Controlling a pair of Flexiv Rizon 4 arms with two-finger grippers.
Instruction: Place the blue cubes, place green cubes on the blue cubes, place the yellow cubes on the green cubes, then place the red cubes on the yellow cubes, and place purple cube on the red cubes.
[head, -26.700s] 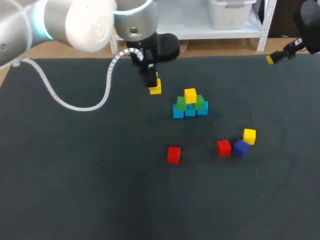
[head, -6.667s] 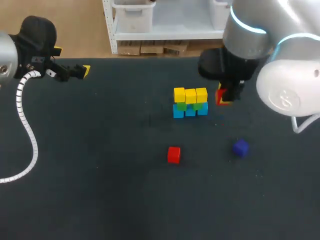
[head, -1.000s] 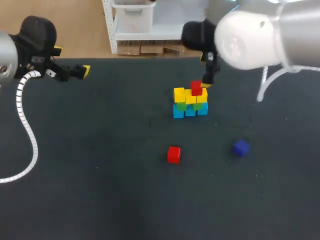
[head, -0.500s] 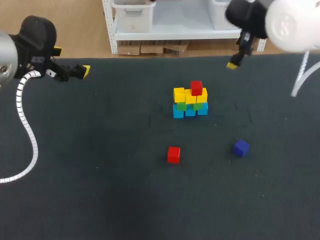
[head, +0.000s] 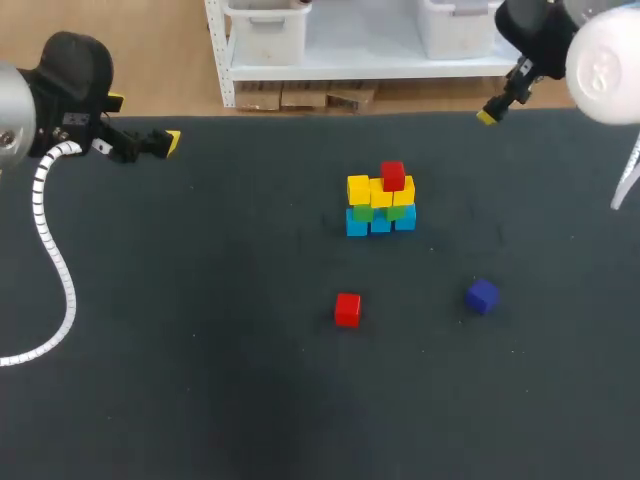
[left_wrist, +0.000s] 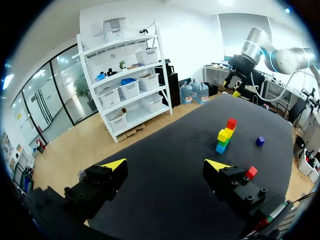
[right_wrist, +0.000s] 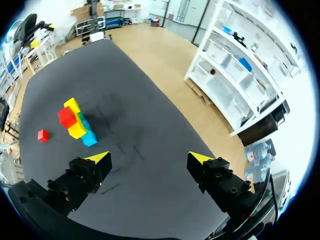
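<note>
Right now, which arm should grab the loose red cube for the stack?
Left, likely: the left hand is open, and the loose red cube and the bare yellow cube of the stack sit on its side. The right hand is open too.

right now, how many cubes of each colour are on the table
blue cubes: 3
green cubes: 2
yellow cubes: 3
red cubes: 2
purple cube: 1
total: 11
</note>
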